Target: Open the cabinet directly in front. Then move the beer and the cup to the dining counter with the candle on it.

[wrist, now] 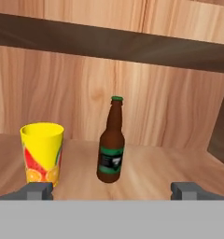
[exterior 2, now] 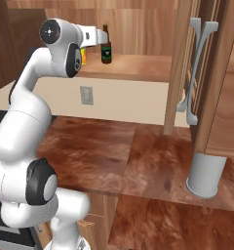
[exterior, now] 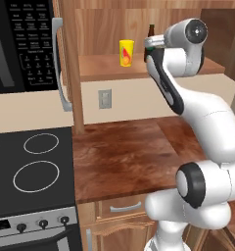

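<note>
The cabinet (exterior: 105,68) stands with both doors swung open, its right door (exterior 2: 221,73) carrying silver bar handles. On its lower shelf the brown beer (wrist: 110,149) with a green label stands upright, and the yellow cup (wrist: 41,154) stands just to its left. Both also show on the shelf from the base: the cup (exterior: 126,53) and the beer (exterior 2: 106,46). My gripper (wrist: 111,190) is open in front of the shelf edge, level with the bottle's base, its fingertips (wrist: 37,190) wide apart and touching nothing. The dining counter and the candle are out of view.
Below the cabinet lies a reddish-brown kitchen worktop (exterior: 124,157) beside a black stove (exterior: 31,166), with a microwave (exterior: 21,44) above it. A wall outlet (exterior: 105,98) sits under the shelf. A pale cylinder (exterior 2: 204,176) stands on the worktop under the right door.
</note>
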